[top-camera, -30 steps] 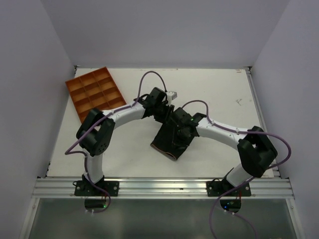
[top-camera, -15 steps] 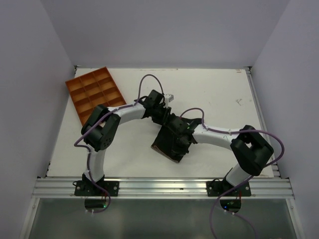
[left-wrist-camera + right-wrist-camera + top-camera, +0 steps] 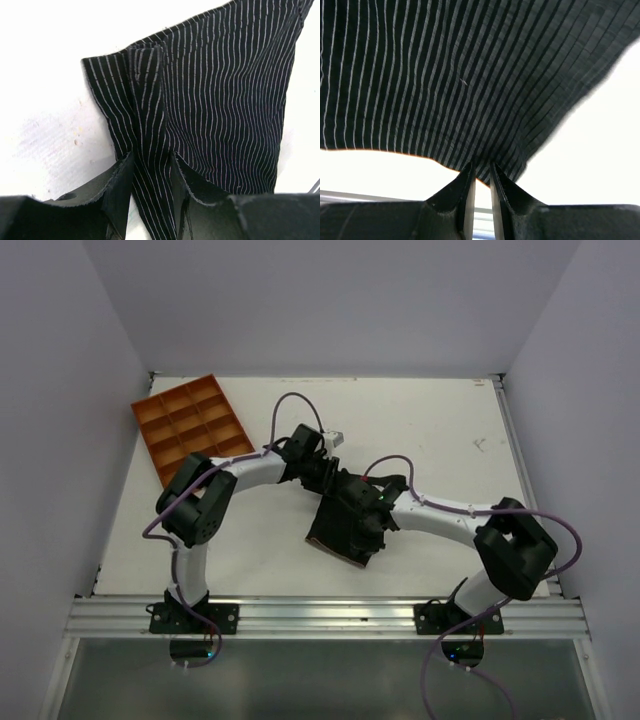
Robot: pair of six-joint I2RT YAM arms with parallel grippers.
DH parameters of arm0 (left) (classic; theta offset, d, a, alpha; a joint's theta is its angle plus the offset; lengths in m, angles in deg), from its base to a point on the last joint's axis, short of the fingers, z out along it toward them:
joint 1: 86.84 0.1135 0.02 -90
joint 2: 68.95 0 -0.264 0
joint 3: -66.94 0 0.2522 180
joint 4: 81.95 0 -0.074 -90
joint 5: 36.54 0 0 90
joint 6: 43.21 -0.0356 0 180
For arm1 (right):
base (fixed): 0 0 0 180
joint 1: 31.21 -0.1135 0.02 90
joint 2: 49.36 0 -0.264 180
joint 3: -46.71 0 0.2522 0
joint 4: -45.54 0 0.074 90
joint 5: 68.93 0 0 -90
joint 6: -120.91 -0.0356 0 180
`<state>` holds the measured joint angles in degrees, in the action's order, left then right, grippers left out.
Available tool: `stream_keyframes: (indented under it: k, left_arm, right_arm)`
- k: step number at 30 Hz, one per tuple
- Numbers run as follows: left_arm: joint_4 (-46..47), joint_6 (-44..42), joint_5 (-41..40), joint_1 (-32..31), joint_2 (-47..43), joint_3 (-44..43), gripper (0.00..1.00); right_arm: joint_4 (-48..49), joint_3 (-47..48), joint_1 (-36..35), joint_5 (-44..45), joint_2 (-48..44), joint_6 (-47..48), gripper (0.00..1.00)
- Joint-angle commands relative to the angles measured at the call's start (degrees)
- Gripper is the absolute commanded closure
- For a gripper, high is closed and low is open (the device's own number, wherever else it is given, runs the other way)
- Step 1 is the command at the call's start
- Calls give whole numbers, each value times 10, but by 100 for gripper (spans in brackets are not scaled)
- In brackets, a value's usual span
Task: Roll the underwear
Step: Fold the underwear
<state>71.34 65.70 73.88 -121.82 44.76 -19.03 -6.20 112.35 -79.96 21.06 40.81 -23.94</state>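
The underwear is black pinstriped fabric with a thin reddish-brown edge, lying partly folded at the table's middle. My left gripper is at its far edge. In the left wrist view the left gripper is part open around a raised fold of the underwear. My right gripper is over its right side. In the right wrist view the right gripper has its tips nearly together, pinching the edge of the lifted underwear.
An orange tray with several empty compartments lies at the back left. Both arms cross the middle of the table and meet over the garment. The metal rail runs along the near edge.
Both grippers have moved a little nearer, still holding the fabric. The underwear's far edge has come nearer over the rest of it.
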Motion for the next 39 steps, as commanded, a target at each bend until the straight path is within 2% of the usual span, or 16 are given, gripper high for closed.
stream_keyframes:
  k: [1, 7, 15, 20, 22, 28, 30, 36, 39]
  left_arm:
    - [6, 15, -1, 5, -21, 17, 60]
    - [-1, 16, -2, 5, -25, 10, 60]
    - [-8, 25, -22, 5, -39, 33, 60]
    - [-27, 52, -41, 4, -74, 41, 60]
    - [-38, 77, -51, 4, -92, 46, 54]
    - [-51, 113, -57, 4, -147, 38, 46]
    - [-66, 106, -58, 4, -143, 13, 43]
    - [-118, 48, -39, 5, -60, -85, 43]
    - [-106, 44, -28, 4, -25, -89, 43]
  right_arm:
    - [-54, 28, -4, 27, -45, 5, 78]
    - [-56, 24, -10, 26, -35, -3, 78]
    - [-9, -75, -13, 38, -23, -14, 79]
    - [-62, -78, -13, 76, -44, 10, 77]
    - [-86, -71, -13, 97, -61, 15, 77]
    - [-134, -48, -13, 119, -114, 14, 75]
    - [-135, -38, -13, 114, -120, 11, 74]
    - [-144, 5, -13, 92, -146, -9, 69]
    - [-144, 23, -13, 85, -145, -13, 68]
